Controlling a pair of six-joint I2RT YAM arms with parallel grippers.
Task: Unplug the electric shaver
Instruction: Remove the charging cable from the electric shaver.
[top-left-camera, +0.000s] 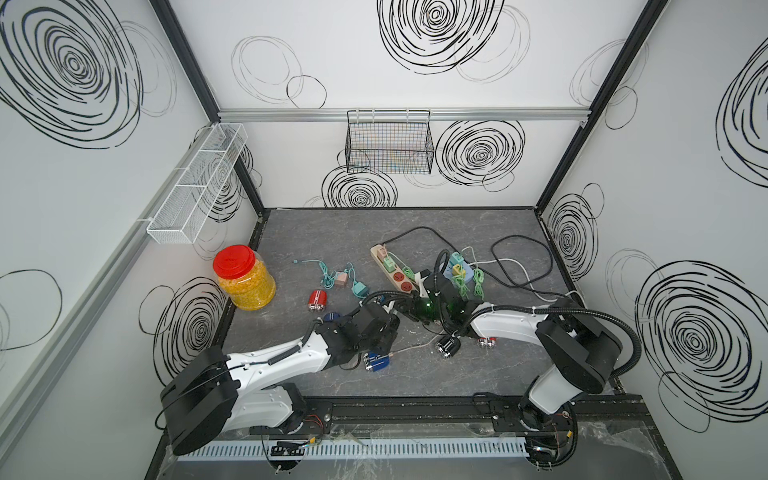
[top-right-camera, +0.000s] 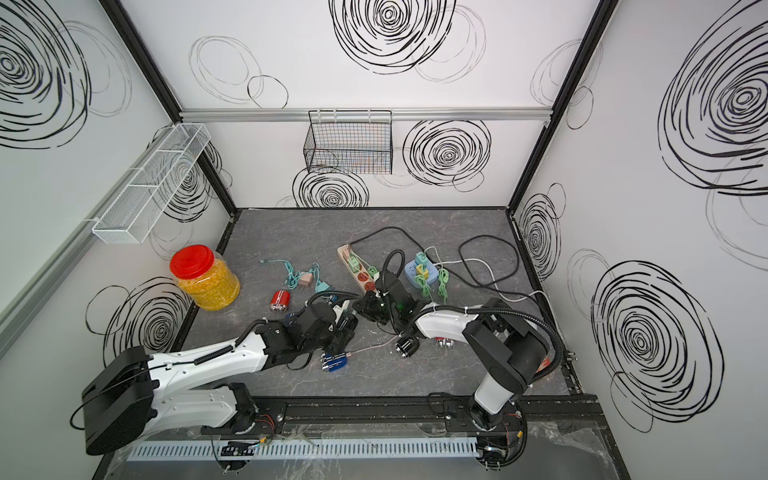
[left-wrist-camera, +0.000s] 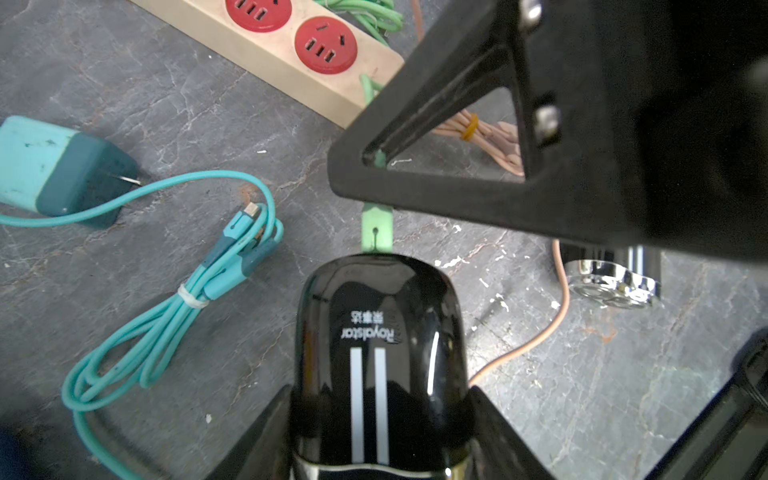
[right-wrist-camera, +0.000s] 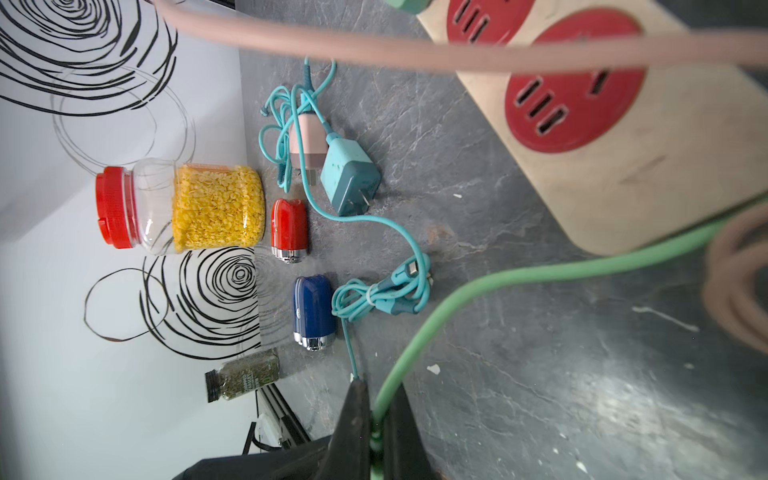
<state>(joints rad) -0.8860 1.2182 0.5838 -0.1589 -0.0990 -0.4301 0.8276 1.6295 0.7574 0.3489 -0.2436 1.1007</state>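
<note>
Top views: L arm (top-left-camera: 282, 361) and R arm (top-left-camera: 511, 324) reach in from the near edge and meet mid-counter (top-left-camera: 332, 232), right at the near end of the strip (top-left-camera: 400, 279). Their tips bunch into one black clump, so the grip can't be read there and the shaver is hidden under it. Back of the counter is bare up to the wall. L side is hemmed by a jar (top-left-camera: 245, 278) at the wall and a red shaver (top-left-camera: 317, 301). R side is crossed by a black cable loop (top-left-camera: 521, 262) next to a round hub (top-left-camera: 457, 274). A bare band runs along the near edge between the arm bases. L wrist: L claw (left-wrist-camera: 379, 395) stands part-open w/ both fingers pressed on the flanks of the shaver (left-wrist-camera: 382, 332); can't tell if it's lifted. Its far end meets the plug end of the green cable (left-wrist-camera: 377, 226); can't tell if the plug is seated. A black finger (left-wrist-camera: 457, 195) of the R arm crosses just beyond, w/ the strip's corner near behind it. A teal charger (left-wrist-camera: 50, 166) and teal cable (left-wrist-camera: 174, 311) lie to one side, and a 2nd black shaver (left-wrist-camera: 611, 282) w/ salmon cable (left-wrist-camera: 557, 324) to the other, w/ bare counter between. R wrist: R claw (right-wrist-camera: 377, 401) is closed tight on the green cable, which curves off toward the strip's end. A blue shaver (right-wrist-camera: 313, 311) and a spice bottle (right-wrist-camera: 245, 374) sit near the wall edge.
</note>
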